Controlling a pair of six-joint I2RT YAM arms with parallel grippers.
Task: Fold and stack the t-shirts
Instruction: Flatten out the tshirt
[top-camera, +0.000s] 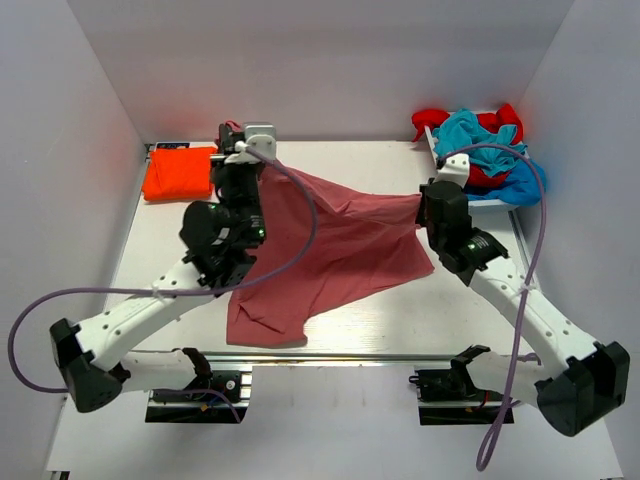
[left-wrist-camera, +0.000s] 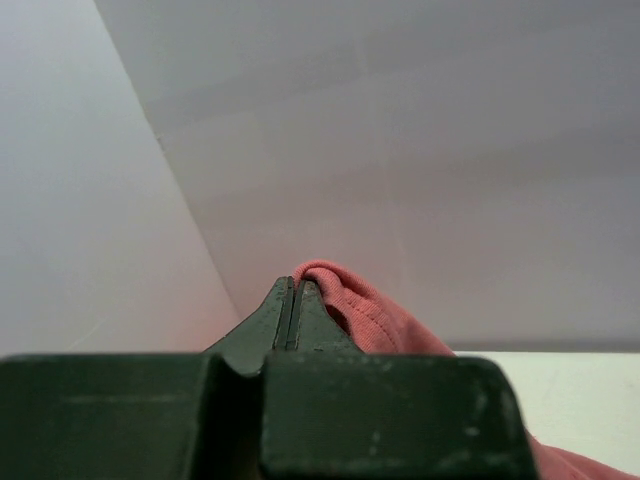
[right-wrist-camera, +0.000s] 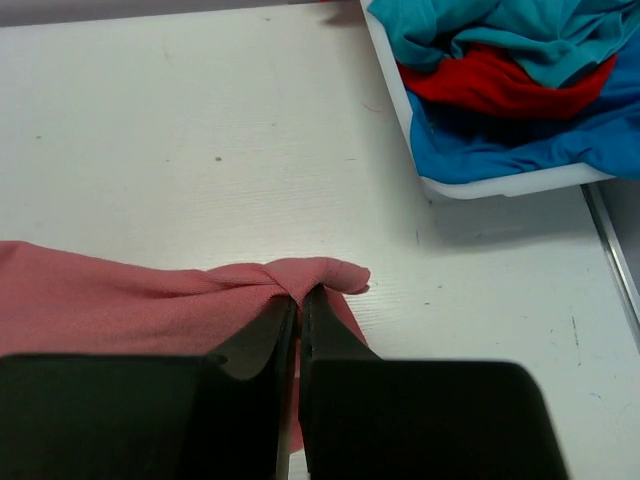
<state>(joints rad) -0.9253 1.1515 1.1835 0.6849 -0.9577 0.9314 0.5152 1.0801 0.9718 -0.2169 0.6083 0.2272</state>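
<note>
The left gripper is closed tight on a bunched fold of the pink shirt, holding that corner up off the table. The right gripper is likewise pinched shut on the shirt's opposite corner, well above the table, with a small twist of cloth poking out past its tips.

The pink shirt is dusty pink-red and plain. It is stretched between the two grippers along its far edge, and the rest sags toward the near side in loose creases, draped onto the middle of the table. Its near-left end lies crumpled.

There is one pink shirt. One orange shirt lies in a compact folded block to the far left of it, well apart. To the pink shirt's far right a white tray holds a tangled heap of teal, red and blue cloth; I cannot tell how many shirts are in it.

The left arm's purple cable loops across the pink shirt's left part, and the left arm itself covers the shirt's left edge. White walls close in the table beyond and to both sides of the shirt.
</note>
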